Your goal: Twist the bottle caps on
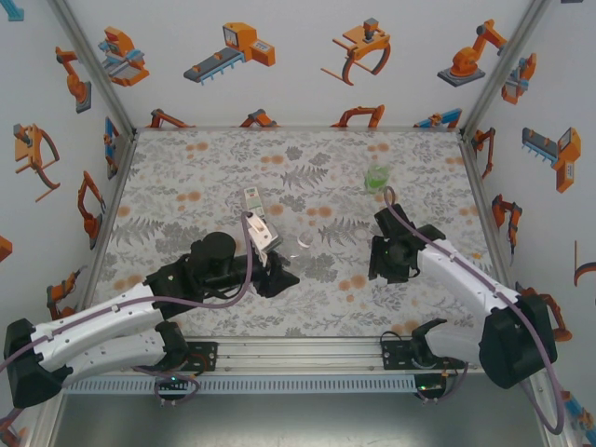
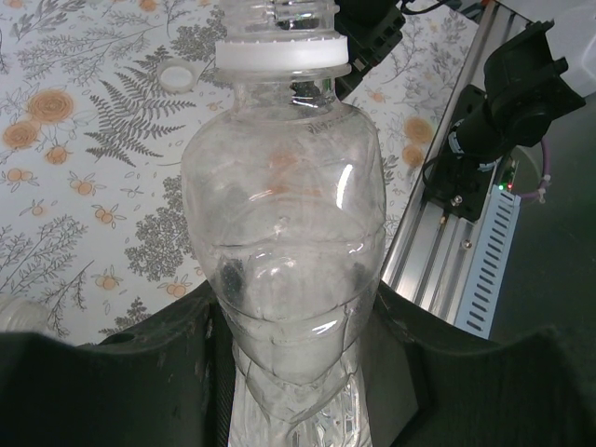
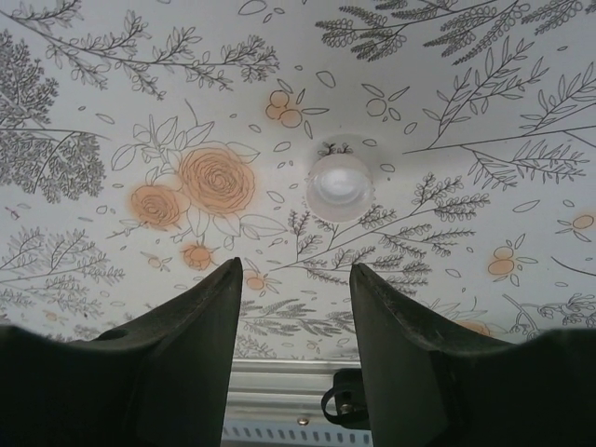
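My left gripper [image 2: 296,312] [image 1: 277,276] is shut on the body of the plain clear bottle [image 2: 284,214]. Its open threaded neck with a white collar ring points away from the wrist. A white bottle cap [image 2: 174,74] lies on the table beyond it to the left. My right gripper [image 3: 296,270] [image 1: 384,257] hovers open over the table with nothing between its fingers. A pale round bottle cap [image 3: 340,184] lies flat just beyond its tips. The bottle with the white-and-green label [image 1: 256,212] is behind the left gripper. The green-labelled bottle [image 1: 377,176] stands at the back right.
The floral tabletop [image 1: 196,186] is walled in by printed panels at the back and sides. An aluminium rail [image 1: 307,352] with both arm bases runs along the near edge. The right arm's base [image 2: 503,112] shows close to the held bottle's right.
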`<state>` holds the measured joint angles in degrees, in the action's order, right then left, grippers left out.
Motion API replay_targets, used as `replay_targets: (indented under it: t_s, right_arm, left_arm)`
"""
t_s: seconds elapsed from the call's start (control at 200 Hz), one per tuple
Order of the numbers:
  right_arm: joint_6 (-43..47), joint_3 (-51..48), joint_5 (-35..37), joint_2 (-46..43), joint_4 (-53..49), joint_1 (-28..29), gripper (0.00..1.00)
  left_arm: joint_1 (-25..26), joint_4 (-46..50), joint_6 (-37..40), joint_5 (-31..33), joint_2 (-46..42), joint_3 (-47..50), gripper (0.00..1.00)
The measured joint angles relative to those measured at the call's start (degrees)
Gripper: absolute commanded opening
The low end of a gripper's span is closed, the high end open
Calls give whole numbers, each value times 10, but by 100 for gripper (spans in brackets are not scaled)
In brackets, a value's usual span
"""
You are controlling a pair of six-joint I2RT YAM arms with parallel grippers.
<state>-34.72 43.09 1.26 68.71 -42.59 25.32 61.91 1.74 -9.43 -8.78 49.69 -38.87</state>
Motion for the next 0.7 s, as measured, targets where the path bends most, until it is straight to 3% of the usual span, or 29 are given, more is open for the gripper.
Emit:
replay_targets:
  t_s: [0.696]
  right_arm:
    - [5,-23,13,41,65,-17,48]
  left_arm:
    - [0,0,-1,15,16,0,0]
